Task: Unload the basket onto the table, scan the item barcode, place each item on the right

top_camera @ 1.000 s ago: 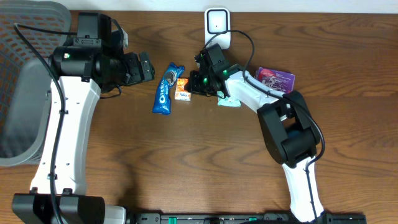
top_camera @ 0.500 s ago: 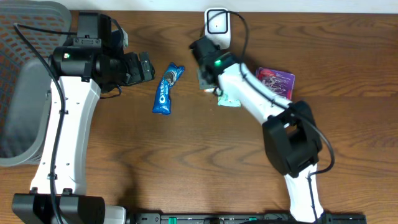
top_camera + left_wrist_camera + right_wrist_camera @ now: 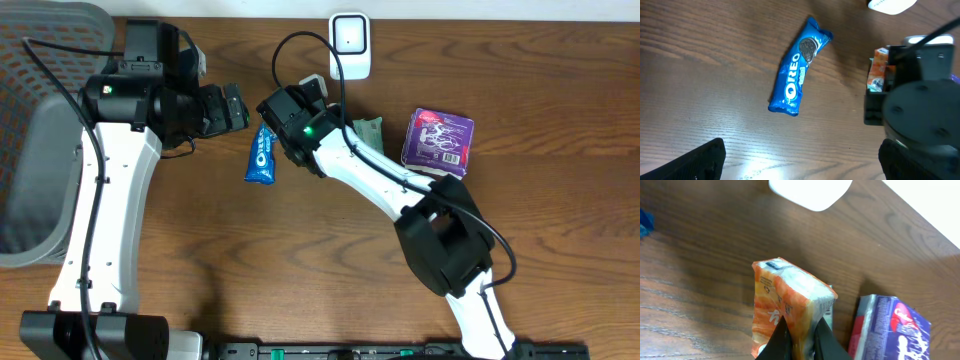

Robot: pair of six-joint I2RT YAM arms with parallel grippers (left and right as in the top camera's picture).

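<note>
**Right arm holds packet off the table, short of the scanner**

Right gripper (image 3: 801, 337): clenched on the lower part of the orange packet (image 3: 790, 305), jaws pinching its narrow sides. The packet stands upright in the grip, top end away from the fingers. Judgement: held by the bottom so that the printed faces stay uncovered for reading. A small dark print shows near the top edge; cannot tell whether that is the barcode.

Just beside the packet in the wrist view lies the purple pack (image 3: 890, 325), flat on the table (image 3: 700, 280) and apart from the grip. It looks like a waiting item.

Further out, the white scanner (image 3: 810, 192) sits at the table's back edge. From overhead the packet is over the table centre, left of the scanner and not in front of its window. Judgement: scan not yet done; the packet needs carrying to the scanner face and turning.

Left gripper (image 3: 800, 165): fingers spread wide, holding nothing, hovering over the Oreo bar (image 3: 799, 67), which lies flat and untouched. Probably parked clear of the right arm's path.

Farthest left, a grey basket (image 3: 40, 150), likely for scanned goods.
</note>
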